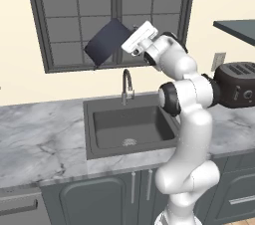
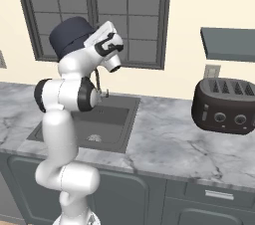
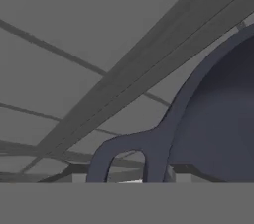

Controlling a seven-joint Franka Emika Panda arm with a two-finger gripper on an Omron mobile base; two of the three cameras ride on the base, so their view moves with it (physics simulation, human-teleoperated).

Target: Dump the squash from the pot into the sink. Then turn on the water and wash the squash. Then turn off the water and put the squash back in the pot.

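Note:
The dark navy pot [image 1: 107, 42] hangs high in the air before the window, tipped on its side above the sink [image 1: 99, 119]. My gripper [image 1: 127, 46] holds it at the rim by a side handle [image 3: 124, 149]. In the right base view the pot [image 2: 72, 37] sits just left of the hand [image 2: 93, 40]. The hand view has the pot's curved wall [image 3: 218, 119] at the right, and my fingertips show on either side of the handle. The squash is hidden from view. The sink basin [image 2: 117, 119] shows its round drain [image 1: 129, 142] and nothing else.
A gooseneck faucet [image 1: 127, 85] stands at the sink's back edge, below the raised pot. A black toaster [image 2: 224, 105] sits on the marble counter [image 1: 40, 144] to the right. A grey shelf [image 2: 229, 42] hangs above the toaster. Window bars [image 3: 124, 79] lie close behind the pot.

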